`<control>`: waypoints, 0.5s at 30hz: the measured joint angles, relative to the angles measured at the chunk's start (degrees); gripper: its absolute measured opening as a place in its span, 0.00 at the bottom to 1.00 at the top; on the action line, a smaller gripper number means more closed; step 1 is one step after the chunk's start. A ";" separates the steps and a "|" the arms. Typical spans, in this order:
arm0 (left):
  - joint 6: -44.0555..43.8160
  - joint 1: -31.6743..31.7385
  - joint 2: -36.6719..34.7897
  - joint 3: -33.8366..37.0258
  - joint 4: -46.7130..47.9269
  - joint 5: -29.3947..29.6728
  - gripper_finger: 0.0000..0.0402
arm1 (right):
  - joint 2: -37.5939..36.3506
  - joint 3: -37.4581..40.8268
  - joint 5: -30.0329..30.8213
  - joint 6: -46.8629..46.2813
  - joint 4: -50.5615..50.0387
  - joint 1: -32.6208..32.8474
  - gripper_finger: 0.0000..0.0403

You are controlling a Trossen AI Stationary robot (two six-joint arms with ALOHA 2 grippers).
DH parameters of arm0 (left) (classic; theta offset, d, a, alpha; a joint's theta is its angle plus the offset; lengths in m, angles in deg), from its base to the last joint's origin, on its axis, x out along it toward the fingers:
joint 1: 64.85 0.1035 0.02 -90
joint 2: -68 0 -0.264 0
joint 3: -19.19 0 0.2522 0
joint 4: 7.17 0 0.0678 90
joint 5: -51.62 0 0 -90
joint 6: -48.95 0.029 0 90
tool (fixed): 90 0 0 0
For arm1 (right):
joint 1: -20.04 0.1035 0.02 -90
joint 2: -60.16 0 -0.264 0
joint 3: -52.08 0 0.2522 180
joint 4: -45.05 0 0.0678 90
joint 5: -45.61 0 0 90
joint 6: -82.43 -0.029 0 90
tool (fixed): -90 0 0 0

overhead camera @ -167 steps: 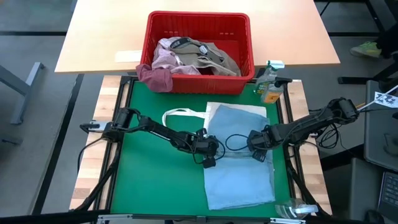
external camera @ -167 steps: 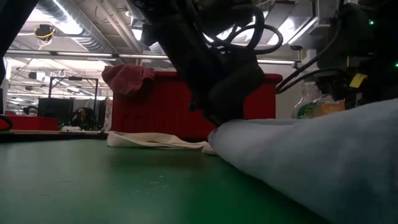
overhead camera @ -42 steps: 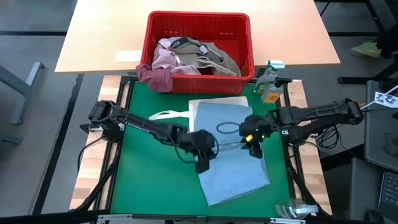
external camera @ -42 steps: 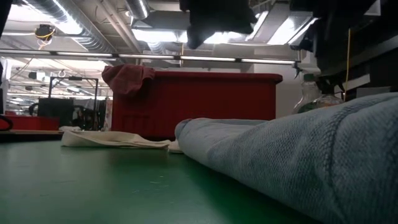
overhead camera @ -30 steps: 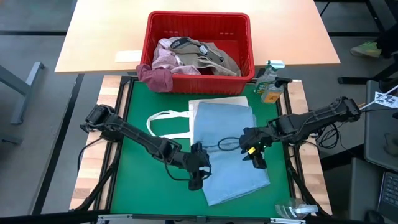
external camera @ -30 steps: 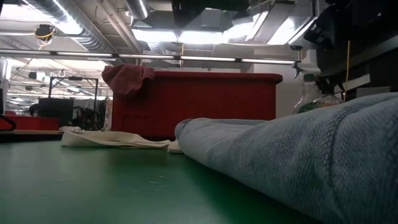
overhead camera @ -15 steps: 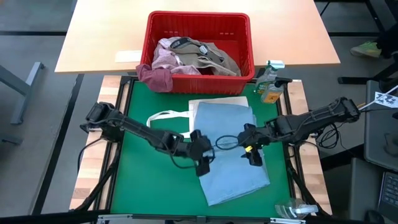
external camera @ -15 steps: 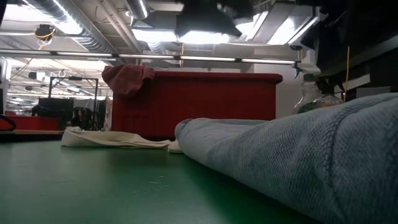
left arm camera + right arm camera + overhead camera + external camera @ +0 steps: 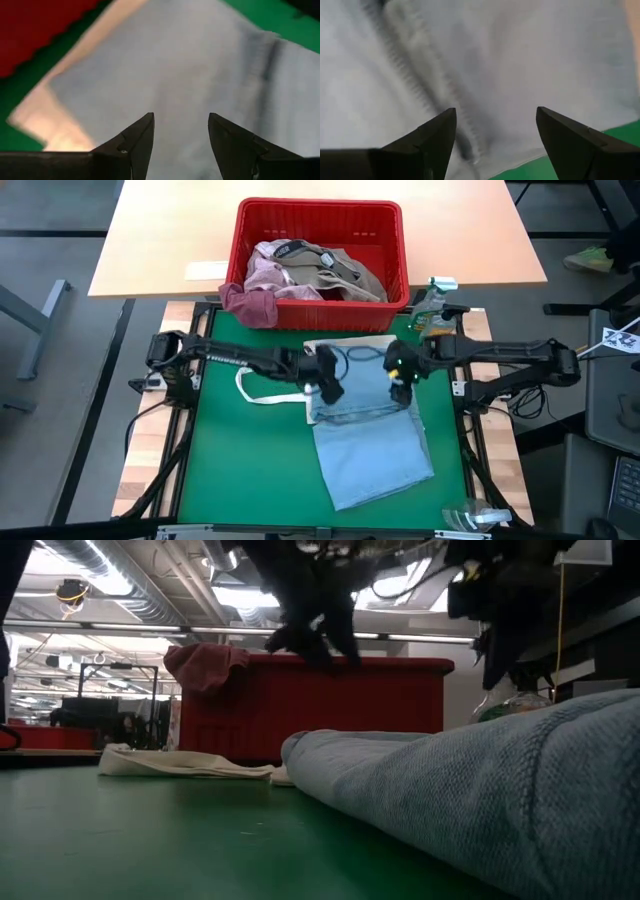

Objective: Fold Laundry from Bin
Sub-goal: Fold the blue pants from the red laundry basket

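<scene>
Cataloguing light blue garment point(image 9: 368, 435) | soft, limp, light | we judge best grasped at far corners | left gripper point(image 9: 327, 381), right gripper point(image 9: 401, 379): part open, empty.

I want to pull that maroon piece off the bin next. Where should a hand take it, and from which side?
Take the maroon garment by the bunch that hangs over the red bin's near-left rim, coming in from the green mat side. That lobe droops outside the wall, free of the pile inside, so it probably offers open fingers a fold to close on.
</scene>
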 joint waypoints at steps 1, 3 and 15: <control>-0.96 1.29 0.00 0.00 1.10 0.00 0.45 | 0.00 0.52 0.00 0.03 0.74 -1.62 0.68; -1.77 3.67 0.00 0.00 3.89 0.04 0.45 | 0.00 1.51 0.01 -0.02 1.66 -4.35 0.68; -4.74 11.79 0.42 8.19 -2.24 -3.21 0.45 | 0.00 2.47 1.09 3.91 0.63 -11.47 0.68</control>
